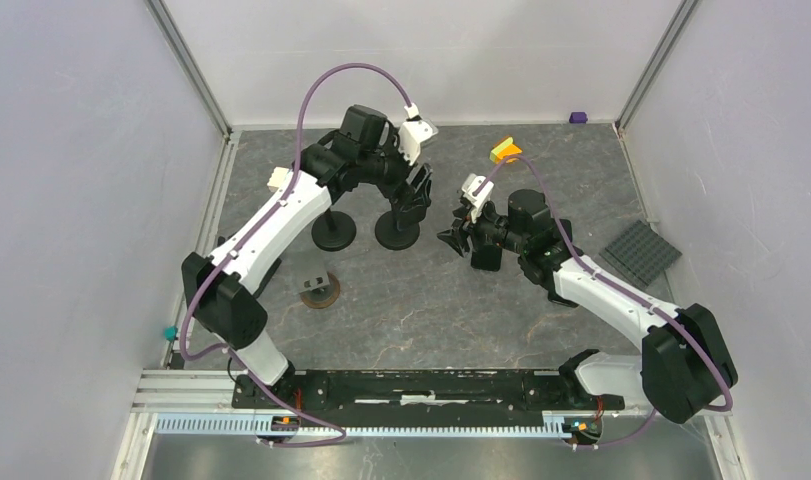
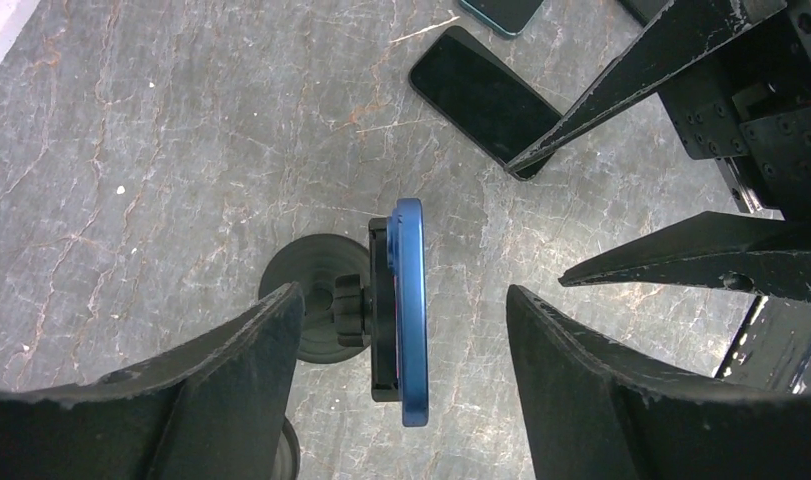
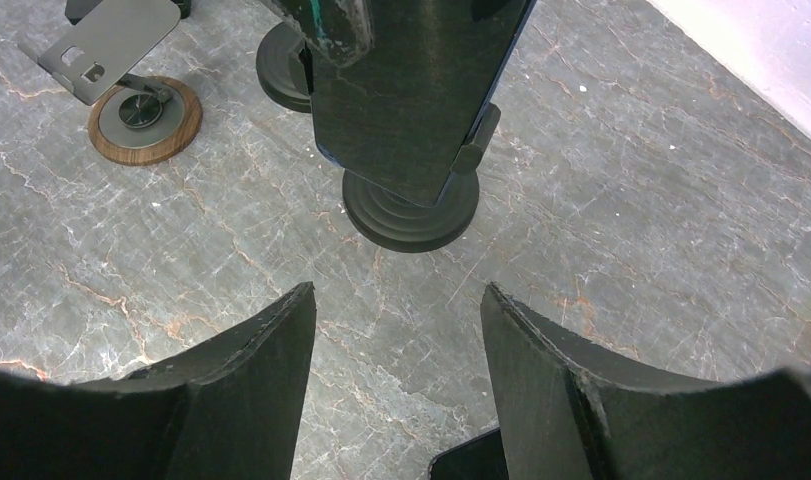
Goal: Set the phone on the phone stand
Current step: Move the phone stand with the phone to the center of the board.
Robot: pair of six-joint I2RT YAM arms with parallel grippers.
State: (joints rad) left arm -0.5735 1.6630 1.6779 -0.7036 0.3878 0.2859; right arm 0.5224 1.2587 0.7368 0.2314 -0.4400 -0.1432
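A blue phone [image 2: 412, 320] stands edge-on against the head of a black phone stand [image 2: 306, 300] with a round base. In the right wrist view the phone's dark screen [image 3: 411, 90] sits above that stand's base [image 3: 411, 215]. My left gripper [image 2: 406, 292] is open, one finger on each side of the phone and neither touching it. From the top view the left gripper [image 1: 413, 195] hovers over the stand [image 1: 398, 232]. My right gripper [image 1: 453, 235] is just to the right, pointing at the phone. The right gripper [image 3: 396, 290] is open and holds nothing.
A second black stand [image 1: 333, 232] and a wood-based metal stand [image 1: 321, 290] sit to the left. A black phone [image 2: 486, 105] lies flat near the right gripper, with a teal phone [image 2: 501, 10] beyond it. An orange block [image 1: 505, 151], a purple block [image 1: 578, 117] and a grey grid mat [image 1: 641, 252] lie further right.
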